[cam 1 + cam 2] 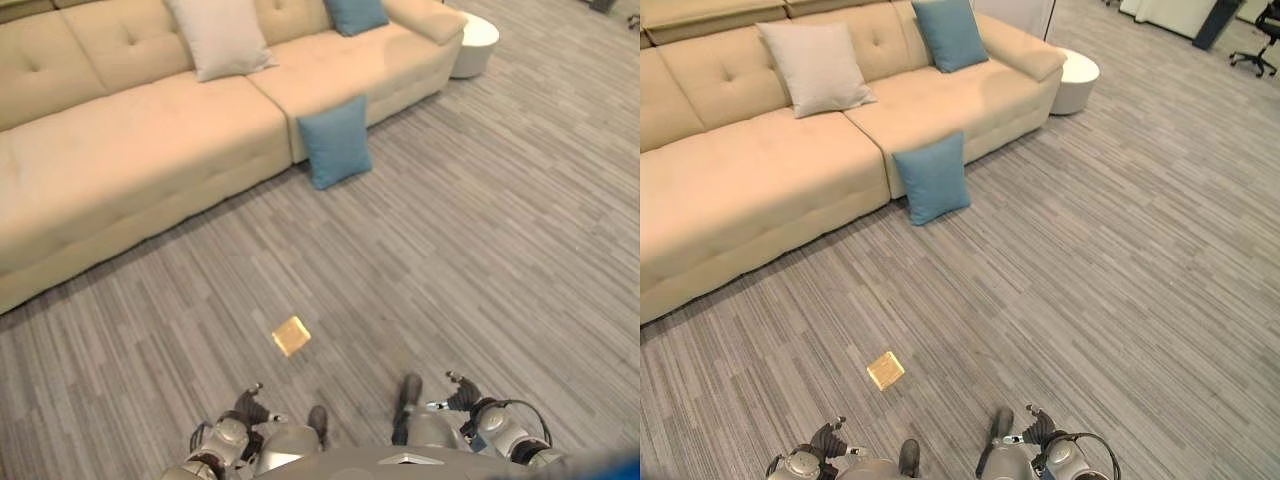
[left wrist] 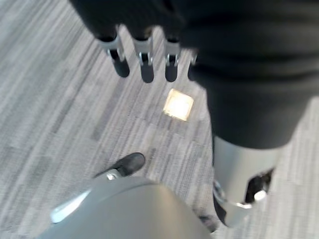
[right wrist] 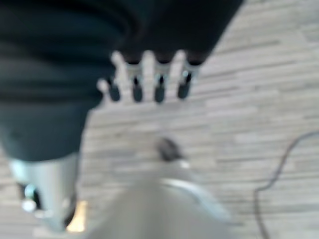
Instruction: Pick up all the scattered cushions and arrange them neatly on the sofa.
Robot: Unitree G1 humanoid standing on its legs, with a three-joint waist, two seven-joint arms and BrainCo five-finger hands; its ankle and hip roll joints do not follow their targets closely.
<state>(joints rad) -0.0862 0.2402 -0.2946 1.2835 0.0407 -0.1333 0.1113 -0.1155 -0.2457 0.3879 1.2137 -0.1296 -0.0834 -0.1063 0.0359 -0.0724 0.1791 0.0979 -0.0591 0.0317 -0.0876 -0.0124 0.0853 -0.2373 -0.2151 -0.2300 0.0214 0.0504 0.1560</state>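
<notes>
While one blue cushion [image 1: 932, 178] stands upright on the floor [image 1: 1120, 260], leaning against the front of the beige sofa [image 1: 750, 180] near the seam between its two seat sections, two more cushions are on the sofa itself: a pale grey cushion [image 1: 816, 66] propped against the backrest just left of that seam, and a second blue cushion [image 1: 951, 33] propped against the backrest at the far right end, beside the armrest. That makes three cushions in all, two blue and one grey, with one of them off the sofa. A small round white side table [image 1: 1077, 79] stands on the floor just past the sofa's right armrest. Nearer, well apart from the sofa, a single small yellow square [image 1: 885, 370] lies flat on the grey striped floor. A black office chair [image 1: 1258, 42] stands at the far right. Both arms hang low at the near edge of the scene, well away from every cushion. The left robot hand [image 2: 144, 55] hangs above the floor with its fingers straight and fully spread, holding nothing; the yellow square shows just beyond its fingertips. The right robot hand [image 3: 149, 79] likewise hangs over bare floor, fingers straight and loosely apart, empty.
</notes>
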